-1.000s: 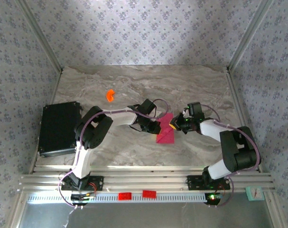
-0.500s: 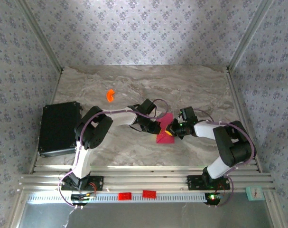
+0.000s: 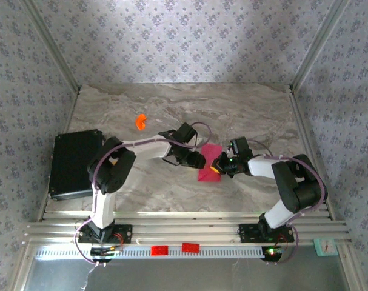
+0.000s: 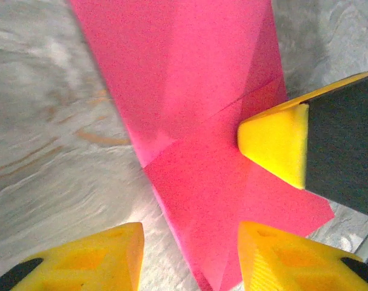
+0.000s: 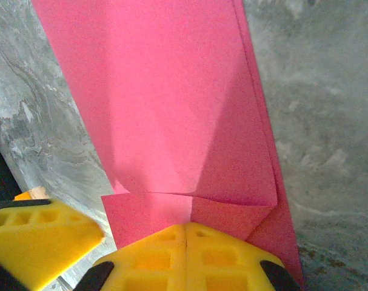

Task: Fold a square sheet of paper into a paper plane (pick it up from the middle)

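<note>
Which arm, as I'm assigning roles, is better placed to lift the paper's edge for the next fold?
Left, probably: the left gripper stands open astride the paper's edge, while the shut right gripper pins it.

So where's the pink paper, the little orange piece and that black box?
pink paper (image 3: 206,171), overhead view, on the nearer half of the folded sheet.
orange piece (image 3: 140,121), overhead view, on its middle.
black box (image 3: 74,163), overhead view, on the middle of its top face.

Paper magenta-pink; claw pads yellow; table grey marbled; piece orange
</note>
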